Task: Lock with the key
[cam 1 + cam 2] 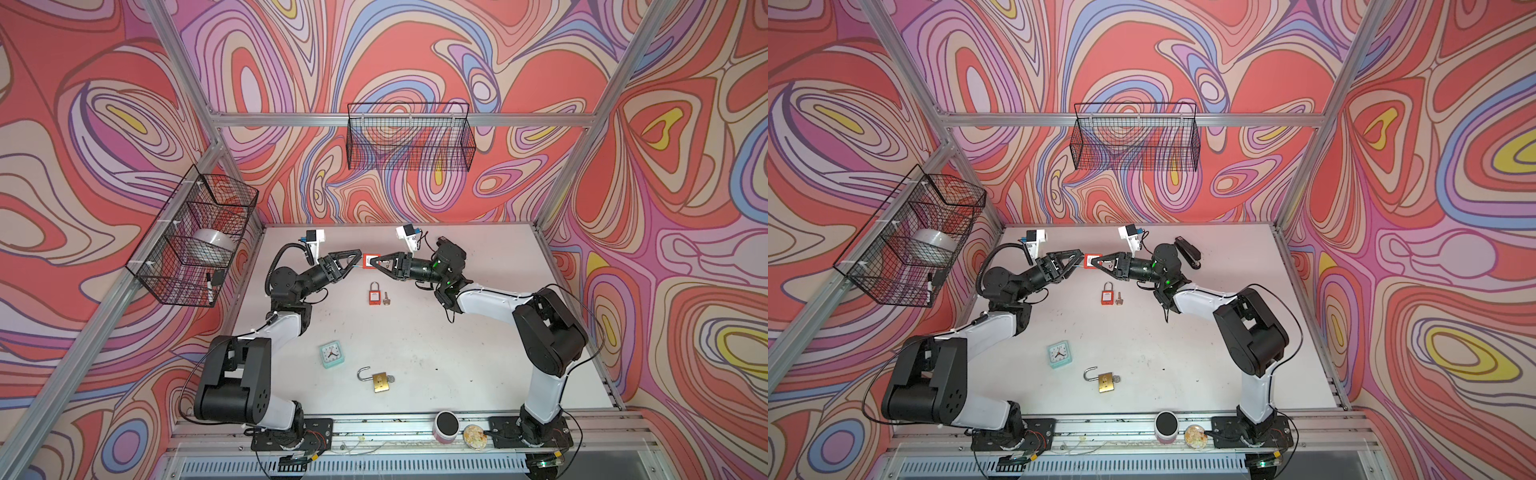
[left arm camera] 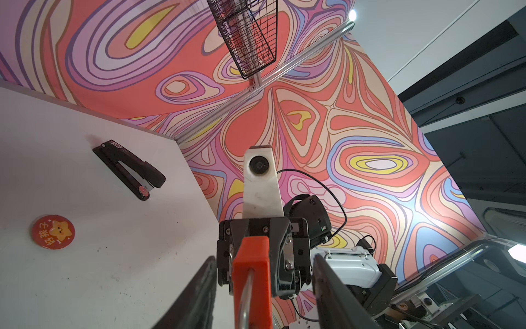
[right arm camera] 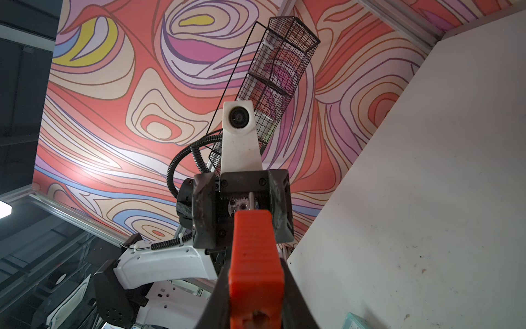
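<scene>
While my right claw (image 1: 375,264) is clenched on the orange plastic padlock (image 1: 369,261), aloft near the white table's (image 1: 478,353) far edge, my left claw (image 2: 264,257) gapes around its steel shackle (image 2: 245,296) without touching, so I judge the lock is being steadied for keying. A key already sticks out of its bottom; both top views alone show another small silver key (image 1: 387,298) mid-table; only the left wrist view shows the gaps.

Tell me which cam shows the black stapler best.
Left wrist: the stapler lies whole and unobstructed on the table, close up. In the top views it is small, beside or largely behind the right arm. Right wrist: not in view.
</scene>
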You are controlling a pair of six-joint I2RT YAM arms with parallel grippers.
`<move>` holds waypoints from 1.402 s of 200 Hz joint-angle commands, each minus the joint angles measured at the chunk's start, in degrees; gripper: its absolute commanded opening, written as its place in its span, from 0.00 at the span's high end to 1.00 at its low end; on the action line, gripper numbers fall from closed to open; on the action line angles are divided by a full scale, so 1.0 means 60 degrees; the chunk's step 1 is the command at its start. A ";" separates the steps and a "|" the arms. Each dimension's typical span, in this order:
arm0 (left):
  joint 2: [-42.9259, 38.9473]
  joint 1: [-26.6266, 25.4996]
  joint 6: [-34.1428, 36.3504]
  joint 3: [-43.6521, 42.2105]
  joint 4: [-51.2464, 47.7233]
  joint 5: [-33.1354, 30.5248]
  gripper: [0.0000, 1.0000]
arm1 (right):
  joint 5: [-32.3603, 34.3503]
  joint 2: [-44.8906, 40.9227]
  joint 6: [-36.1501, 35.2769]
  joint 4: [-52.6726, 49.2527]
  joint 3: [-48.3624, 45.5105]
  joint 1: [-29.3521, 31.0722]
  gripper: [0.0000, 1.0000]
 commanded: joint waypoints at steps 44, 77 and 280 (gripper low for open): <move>0.0331 -0.0500 0.0126 0.0291 0.0704 -0.0005 0.53 | 0.0225 -0.0184 -0.0409 -0.0357 0.0211 0.0174 1.00; 0.0324 -0.0500 0.0074 0.0339 0.0696 0.0026 0.72 | 0.0268 -0.0346 -0.1067 -0.1379 0.0255 0.0194 1.00; 0.0179 -0.0500 -0.0015 0.0295 0.0719 -0.0149 1.00 | 0.0095 -0.0951 -0.0878 -0.1389 -0.1022 -0.0604 0.13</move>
